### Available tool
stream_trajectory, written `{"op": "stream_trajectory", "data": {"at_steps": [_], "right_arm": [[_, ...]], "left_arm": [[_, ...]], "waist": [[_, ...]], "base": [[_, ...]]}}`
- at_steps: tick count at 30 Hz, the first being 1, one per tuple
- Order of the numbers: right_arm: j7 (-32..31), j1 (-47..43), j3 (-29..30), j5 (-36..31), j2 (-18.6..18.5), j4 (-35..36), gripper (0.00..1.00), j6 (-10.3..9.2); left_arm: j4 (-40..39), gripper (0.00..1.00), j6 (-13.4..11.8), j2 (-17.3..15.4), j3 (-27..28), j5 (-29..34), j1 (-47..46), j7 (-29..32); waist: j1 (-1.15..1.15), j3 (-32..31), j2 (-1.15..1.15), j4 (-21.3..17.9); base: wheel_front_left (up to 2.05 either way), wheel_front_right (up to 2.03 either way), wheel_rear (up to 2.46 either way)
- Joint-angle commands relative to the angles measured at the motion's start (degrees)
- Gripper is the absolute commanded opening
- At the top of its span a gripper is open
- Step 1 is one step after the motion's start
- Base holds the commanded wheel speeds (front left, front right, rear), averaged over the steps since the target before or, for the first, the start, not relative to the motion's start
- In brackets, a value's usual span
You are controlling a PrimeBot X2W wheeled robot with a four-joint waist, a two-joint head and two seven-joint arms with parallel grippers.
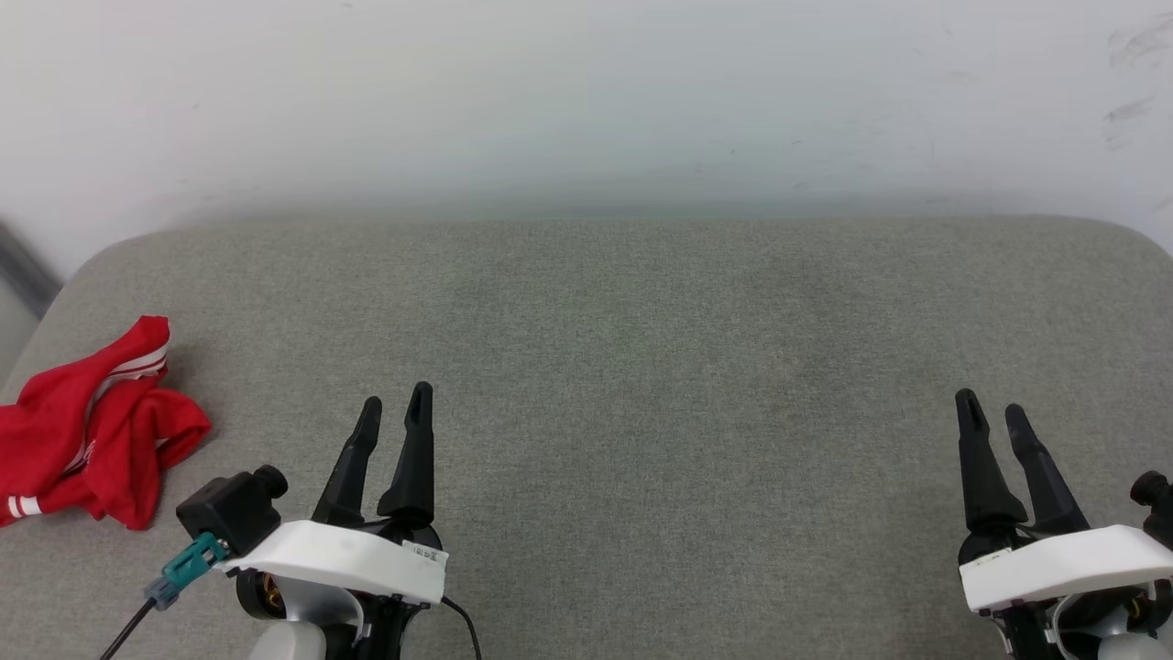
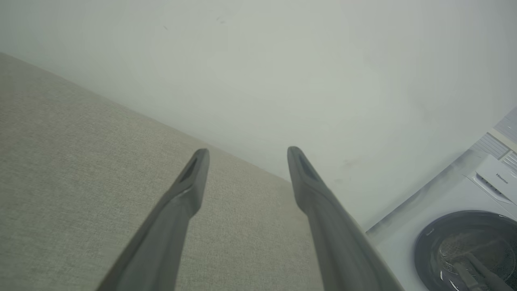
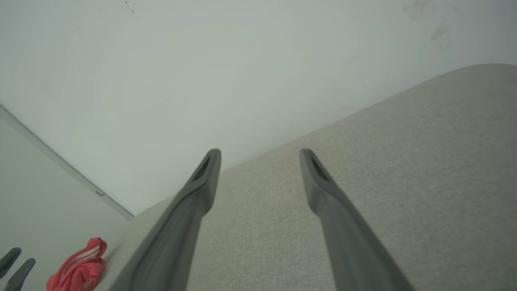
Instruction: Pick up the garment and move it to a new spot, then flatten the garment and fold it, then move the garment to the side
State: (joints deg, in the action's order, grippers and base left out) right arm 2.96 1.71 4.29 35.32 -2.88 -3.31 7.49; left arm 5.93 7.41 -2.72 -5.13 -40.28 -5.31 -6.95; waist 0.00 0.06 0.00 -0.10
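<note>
So the red shirt point(image 1: 92, 431) is sitting in a crumpled heap at the far left edge of the grey cushion point(image 1: 641, 367), part of it running out of the head view. You can see some white striped trim poking out of the folds, but the front print is hidden in the bunching. Nothing is touching it.

The left claw point(image 1: 396, 397) hangs over the near-left part of the cushion, just right of the shirt but clear of it, fingers spread apart and holding nothing. The right claw point(image 1: 992, 403) is over the near-right part of the cushion, well apart from the shirt, also released and empty.

A plain white wall point(image 1: 586, 92) runs along the cushion's far edge. From the left wrist camera there's a white washing machine point(image 2: 464, 226) past the cushion's right end.
</note>
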Motion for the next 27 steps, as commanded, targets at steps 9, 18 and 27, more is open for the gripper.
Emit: {"op": "stream_trajectory", "data": {"at_steps": [9,18,27], "right_arm": [[-0.78,-0.25,0.07,-7.81,-0.04,2.62,1.00,0.00],[-1.36,-0.90,0.31,-12.89,-0.03,3.64,1.00,0.00],[-1.54,-1.68,0.98,-17.39,-0.02,4.78,1.00,0.00]], "left_arm": [[-1.42,1.00,-0.02,-0.18,-0.77,8.40,-0.91,-1.92],[-1.13,1.00,-0.42,-0.19,-1.30,15.96,-0.69,-3.15],[-0.76,1.00,-1.86,-0.19,-1.18,21.61,-0.48,-4.51]], "waist": [[0.00,0.20,0.00,-0.05],[0.00,0.31,0.00,0.03],[0.00,0.25,0.00,0.24]], "base": [[0.00,0.00,0.00],[0.00,0.00,0.00],[0.00,0.00,0.00]]}}
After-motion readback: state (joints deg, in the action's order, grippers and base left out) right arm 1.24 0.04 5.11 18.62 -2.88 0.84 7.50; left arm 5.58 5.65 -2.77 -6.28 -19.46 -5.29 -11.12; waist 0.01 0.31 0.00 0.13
